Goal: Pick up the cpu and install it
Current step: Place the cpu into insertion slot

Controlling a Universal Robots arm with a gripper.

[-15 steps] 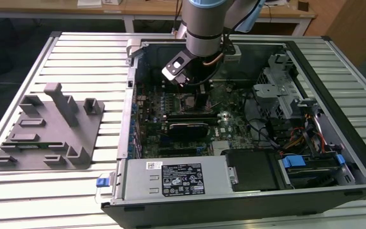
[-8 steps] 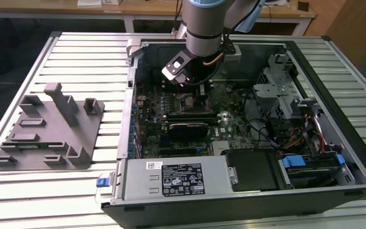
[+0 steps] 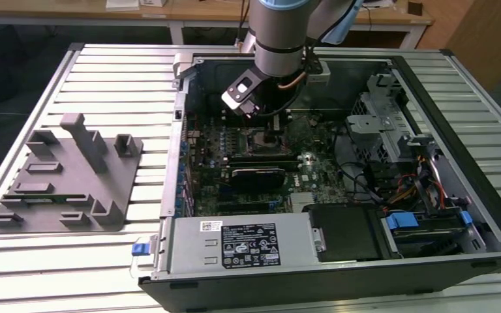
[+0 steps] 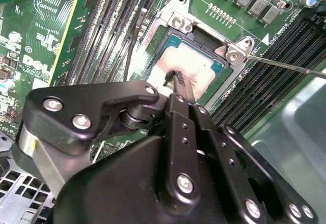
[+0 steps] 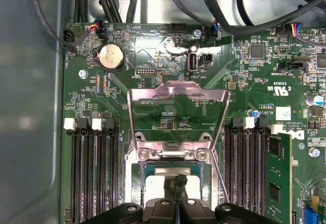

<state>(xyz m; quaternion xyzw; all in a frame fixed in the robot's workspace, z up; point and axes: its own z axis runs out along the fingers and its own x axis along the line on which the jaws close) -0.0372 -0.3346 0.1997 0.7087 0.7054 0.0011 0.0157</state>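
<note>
In the second wrist view the fingers [image 4: 182,95] are clenched together, their tip touching the cpu [image 4: 196,65], which lies directly beneath them in the open socket [image 4: 179,21]; pressing it down crooked could bend pins.

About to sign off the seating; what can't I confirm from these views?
- Second wrist view: the black end effector covers the near edge of the square chip with the silver-white top, so flush seating is unclear.
- First wrist view: the end effector hides the chip's near half, and the picture's edge cuts it off.
- Exterior view: the dark fingers reach down over the small chip.
</note>
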